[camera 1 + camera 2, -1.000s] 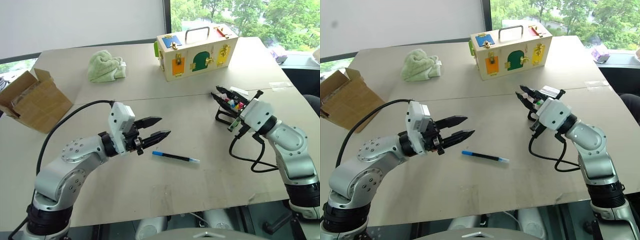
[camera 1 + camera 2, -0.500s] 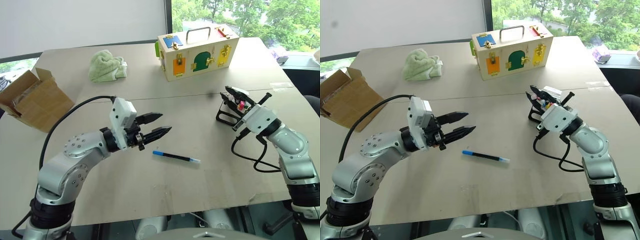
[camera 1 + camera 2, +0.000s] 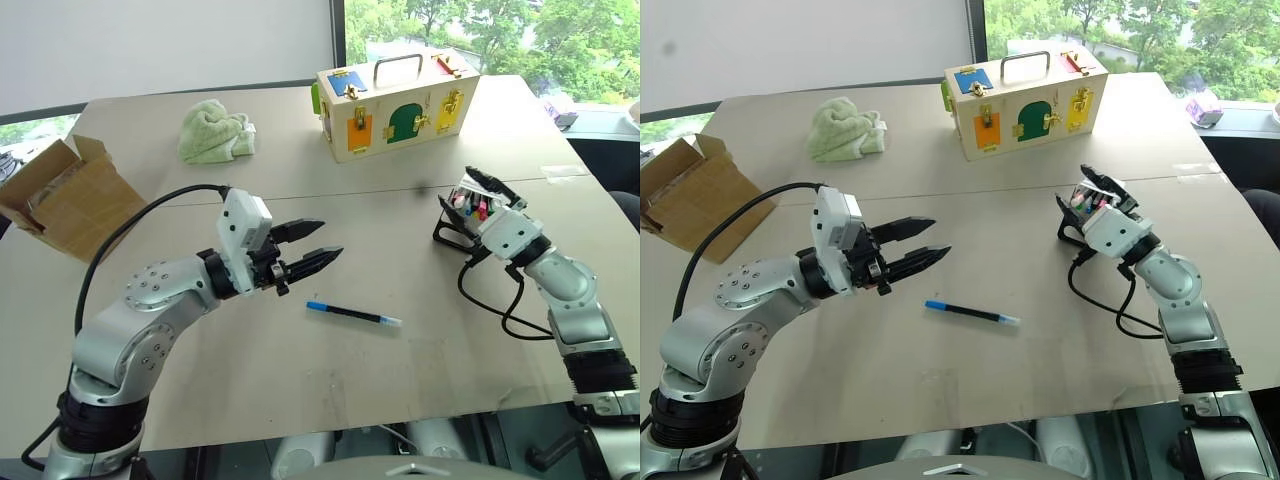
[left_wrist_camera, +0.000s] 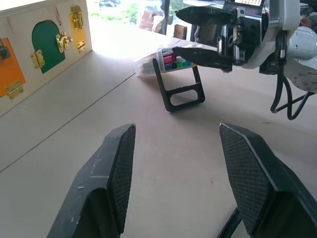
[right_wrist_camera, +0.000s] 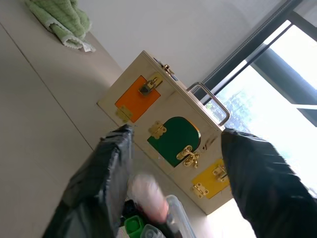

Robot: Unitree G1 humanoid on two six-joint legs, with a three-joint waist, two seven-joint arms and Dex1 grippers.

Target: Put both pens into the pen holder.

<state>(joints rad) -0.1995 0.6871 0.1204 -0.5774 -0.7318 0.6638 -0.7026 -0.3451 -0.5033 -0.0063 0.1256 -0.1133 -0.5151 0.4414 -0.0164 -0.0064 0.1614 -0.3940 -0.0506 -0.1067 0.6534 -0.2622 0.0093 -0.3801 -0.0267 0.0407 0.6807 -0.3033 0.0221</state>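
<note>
One pen, thin and black with a blue end and a pale tip, lies flat on the table in front of me. My left gripper hovers open, a little to the left of the pen and above it, with nothing between its fingers. The pen holder, a tilted black stand with coloured markers, stands at the right. My right gripper is right over its top, open. In the right wrist view a blurred pale thing sits low between the fingers; I cannot tell whether it is the other pen.
A wooden box with coloured doors stands at the back of the table. A green cloth lies at the back left, and an open cardboard box sits at the left edge. The right arm's cable loops on the table.
My right gripper moved forward over the pen holder and opened. The thin black pen that stuck out of it before is no longer there. The left arm stayed in place.
</note>
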